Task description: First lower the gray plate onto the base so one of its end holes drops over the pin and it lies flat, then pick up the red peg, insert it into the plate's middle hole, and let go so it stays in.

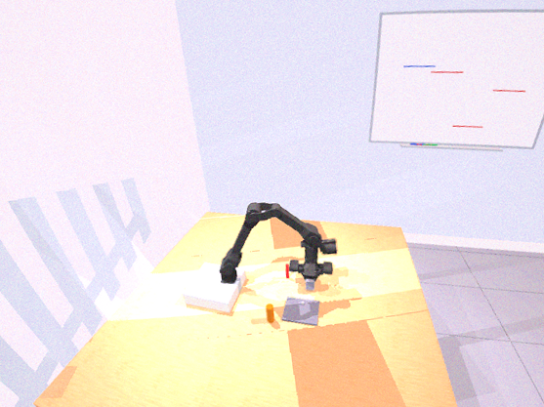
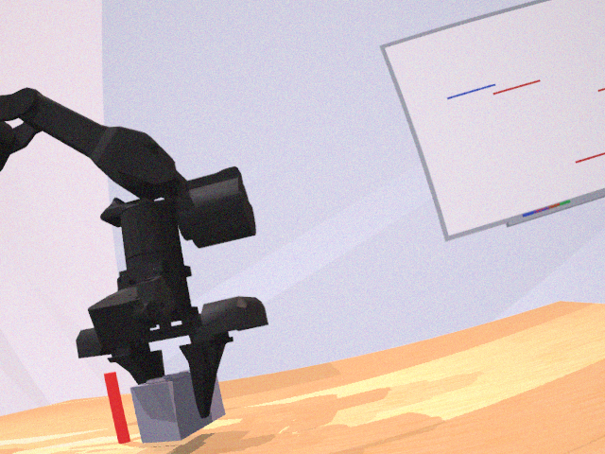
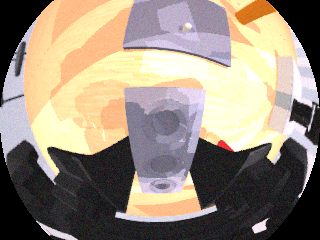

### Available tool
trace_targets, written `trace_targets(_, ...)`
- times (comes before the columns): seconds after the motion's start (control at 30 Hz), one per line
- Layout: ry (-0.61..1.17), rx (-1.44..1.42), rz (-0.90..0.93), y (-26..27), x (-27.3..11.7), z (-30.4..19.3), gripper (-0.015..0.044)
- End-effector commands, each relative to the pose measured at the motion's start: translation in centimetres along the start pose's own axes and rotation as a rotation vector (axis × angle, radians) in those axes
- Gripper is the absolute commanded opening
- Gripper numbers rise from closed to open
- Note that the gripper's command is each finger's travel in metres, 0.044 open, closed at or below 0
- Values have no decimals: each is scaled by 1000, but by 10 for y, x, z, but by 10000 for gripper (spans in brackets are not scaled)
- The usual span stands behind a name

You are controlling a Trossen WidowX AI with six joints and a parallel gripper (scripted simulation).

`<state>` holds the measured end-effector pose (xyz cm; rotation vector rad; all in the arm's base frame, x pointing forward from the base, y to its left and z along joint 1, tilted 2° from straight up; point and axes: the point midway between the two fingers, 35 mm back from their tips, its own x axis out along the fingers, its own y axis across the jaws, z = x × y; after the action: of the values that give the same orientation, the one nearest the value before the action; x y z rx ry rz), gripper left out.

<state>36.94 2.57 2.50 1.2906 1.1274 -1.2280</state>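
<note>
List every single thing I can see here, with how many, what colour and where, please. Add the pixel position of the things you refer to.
gray plate (image 1: pixel 310 284) (image 2: pixel 155 412) (image 3: pixel 145 135): one, gray, with holes, between the gripper's fingers
base (image 1: pixel 295 315) (image 3: pixel 145 30): one, gray, flat on the table
pin (image 1: pixel 303 301) (image 3: pixel 187 27): one, pale, upright on the base
red peg (image 1: pixel 287 271) (image 2: pixel 117 408) (image 3: pixel 225 146): one, red, upright beside the plate
cylinder (image 1: pixel 270 313) (image 3: pixel 255 11): one, orange, beside the base
white block (image 1: pixel 209 299): one, white, under the arm's foot
table (image 1: pixel 220 369) (image 2: pixel 488 391): one, wood-coloured
whiteboard (image 1: pixel 463 92) (image 2: pixel 488 147): one, white, on the wall
arm (image 1: pixel 291 219) (image 2: pixel 70 117): one, black, over the table
gripper (image 1: pixel 310 283) (image 2: pixel 177 398) (image 3: pixel 160 134): one, black, shut on the plate
</note>
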Motion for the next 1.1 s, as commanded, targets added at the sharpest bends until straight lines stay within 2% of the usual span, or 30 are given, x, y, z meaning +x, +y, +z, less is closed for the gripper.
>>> trace_targets(0.0, 5, -1, 6, 3, -13, 0, 0)
trace_targets(1.07, 4, -1, 6, -1, -115, 9, 0)
